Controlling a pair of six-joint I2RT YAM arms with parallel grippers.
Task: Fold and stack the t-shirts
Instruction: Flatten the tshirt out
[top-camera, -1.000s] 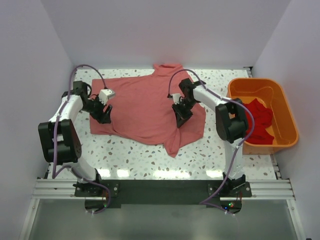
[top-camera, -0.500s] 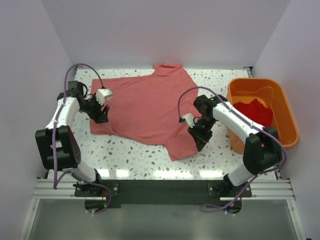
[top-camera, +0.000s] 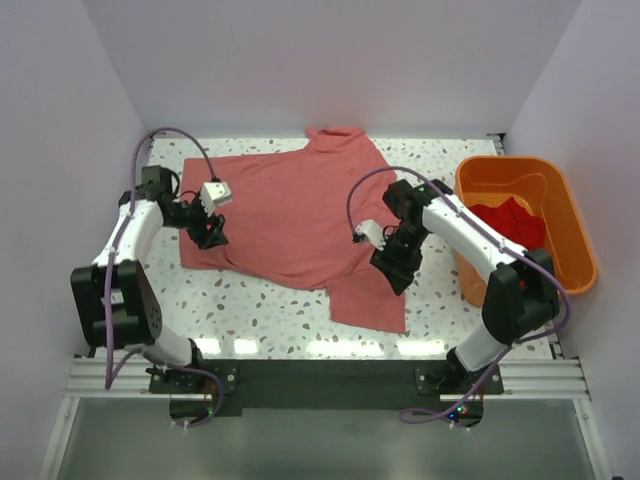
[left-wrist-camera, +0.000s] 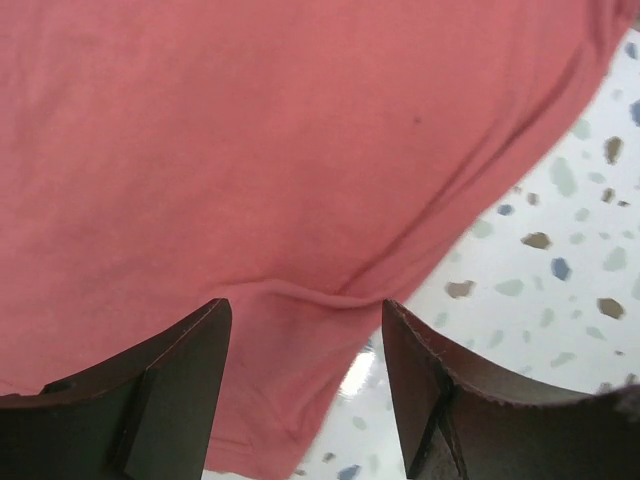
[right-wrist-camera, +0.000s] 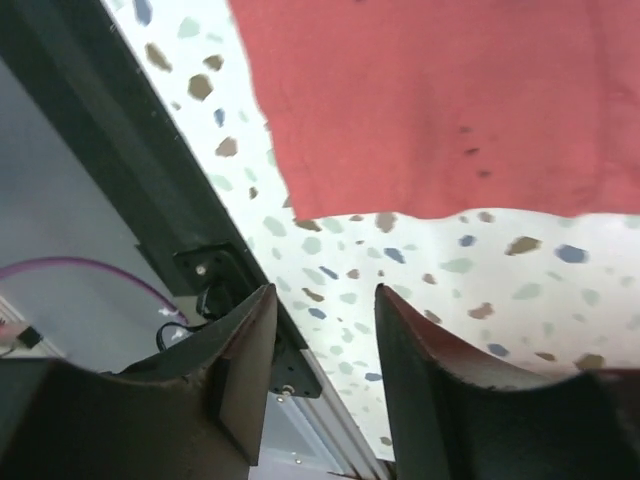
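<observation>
A salmon-pink t-shirt lies spread across the middle of the table, one flap reaching toward the near edge. My left gripper hovers over its left edge, open, with the cloth's hem below the jaws and nothing pinched. My right gripper stands at the right side of the near flap, open and empty; the shirt's edge lies just beyond its fingertips. A brighter red t-shirt sits crumpled in the orange tub.
The orange tub stands at the table's right side, close behind the right arm. The speckled tabletop shows in front of the shirt. A black rail runs along the near edge; white walls enclose the back and sides.
The right gripper pulled the shirt's right part toward the near edge, then opened and let go; the flap now lies flat. The left gripper shifted slightly and stays open.
</observation>
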